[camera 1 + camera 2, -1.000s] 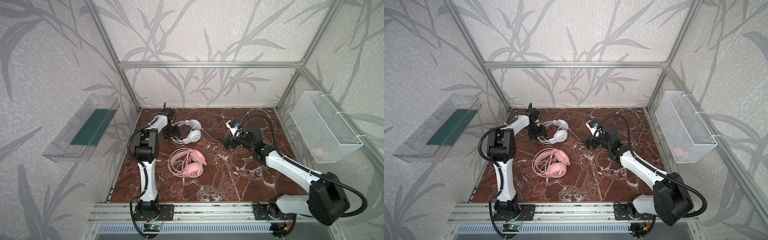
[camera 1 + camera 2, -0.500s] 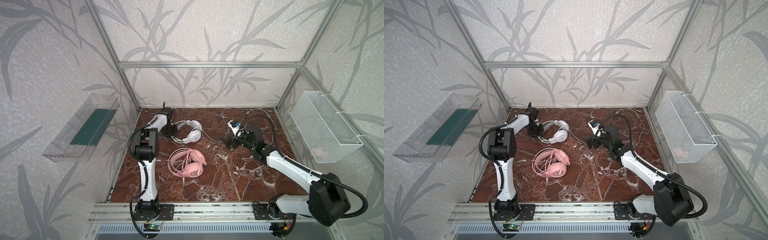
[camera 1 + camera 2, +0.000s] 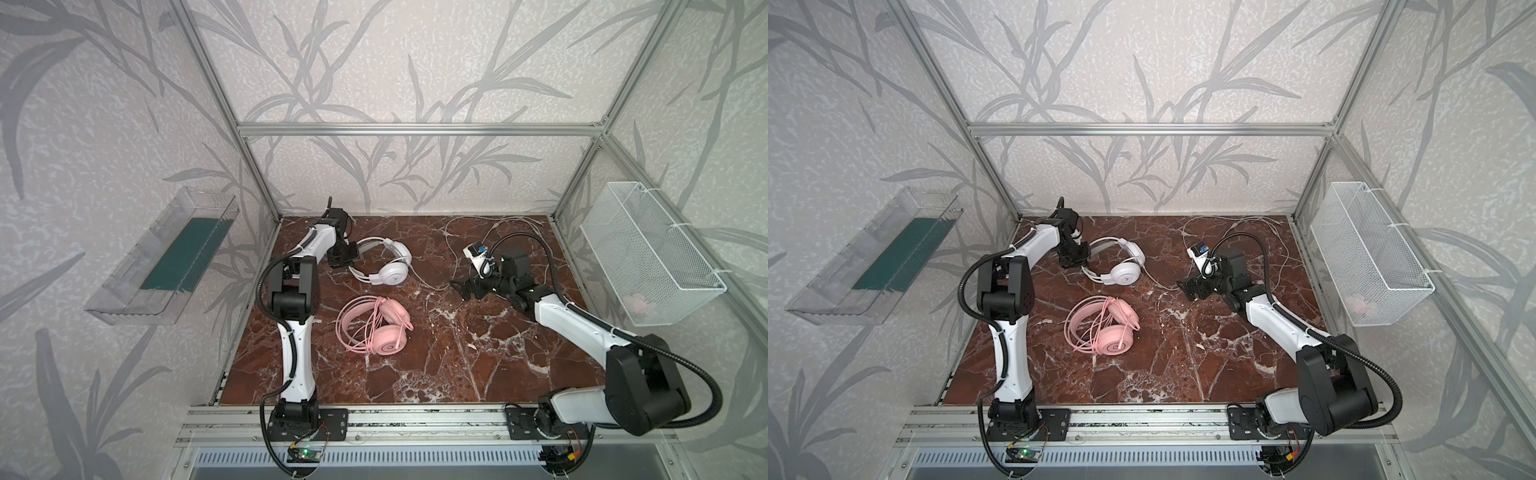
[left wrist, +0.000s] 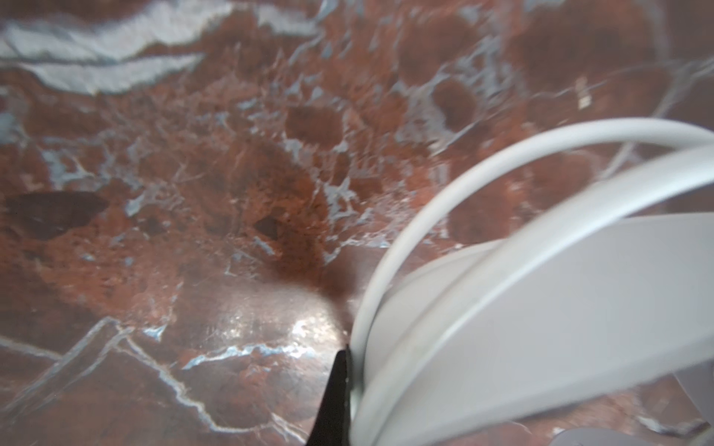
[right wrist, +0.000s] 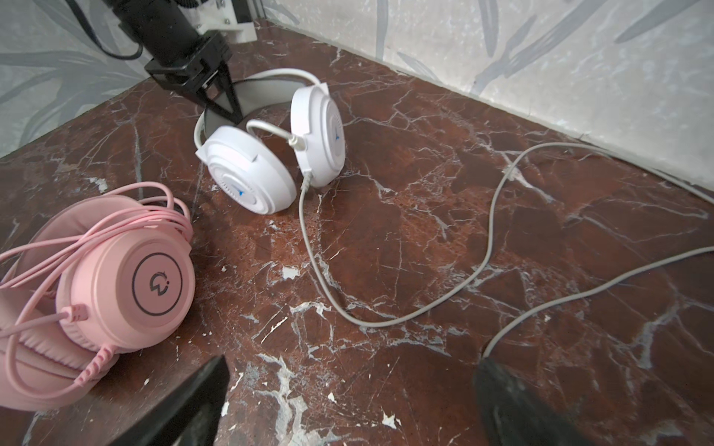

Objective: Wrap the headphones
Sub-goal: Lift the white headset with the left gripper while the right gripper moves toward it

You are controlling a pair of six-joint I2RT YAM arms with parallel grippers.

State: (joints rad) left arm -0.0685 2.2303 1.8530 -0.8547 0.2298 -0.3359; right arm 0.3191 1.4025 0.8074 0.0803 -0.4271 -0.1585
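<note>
The left tool (image 3: 348, 258) is clamped on the headband (image 5: 266, 87) of the white headphones (image 3: 390, 272), which lie at the back left of the marbled surface (image 3: 457, 365). Their white cable (image 5: 405, 316) trails loose toward the rear right. The pink headphones (image 3: 384, 340) lie just in front of them, not touching, with the pink cable (image 5: 116, 228) looped over the cups, and the right tool (image 3: 463, 289) hangs near mid-surface, jaws wide apart and holding nothing.
</note>
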